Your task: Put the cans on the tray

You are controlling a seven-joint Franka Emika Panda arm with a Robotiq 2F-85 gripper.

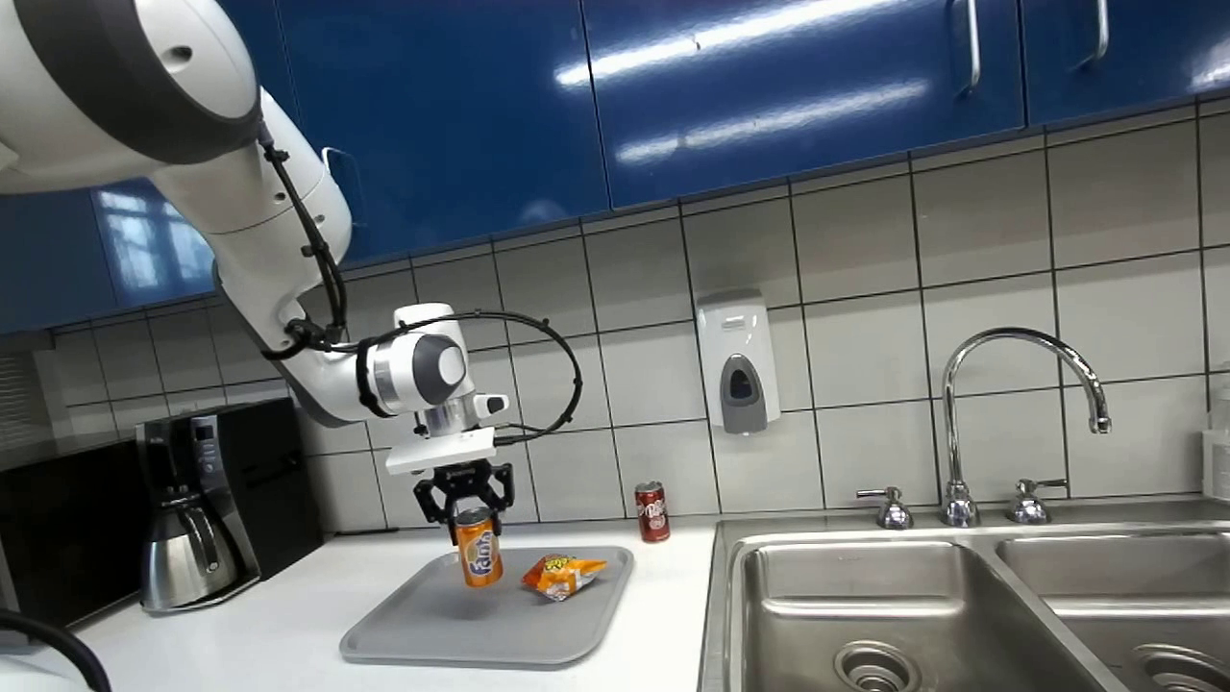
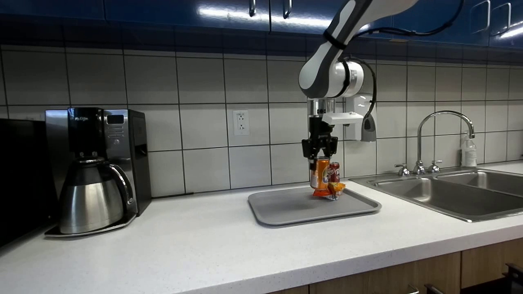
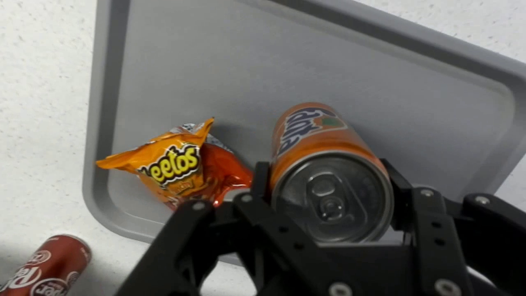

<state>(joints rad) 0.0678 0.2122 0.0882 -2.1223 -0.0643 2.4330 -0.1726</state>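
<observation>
My gripper is shut on the orange can. In the wrist view a finger presses each side of the orange can near its silver top. The can is nearly upright and appears slightly above the grey tray, with a shadow below it. The tray also shows in the wrist view. The red-brown can stands on the counter behind the tray, near the wall. It shows at the lower left of the wrist view and partly behind the orange can in an exterior view.
An orange snack packet lies on the tray beside the held can; it also shows in the wrist view. A steel sink with a faucet is beside the counter. A coffee maker stands at the far end.
</observation>
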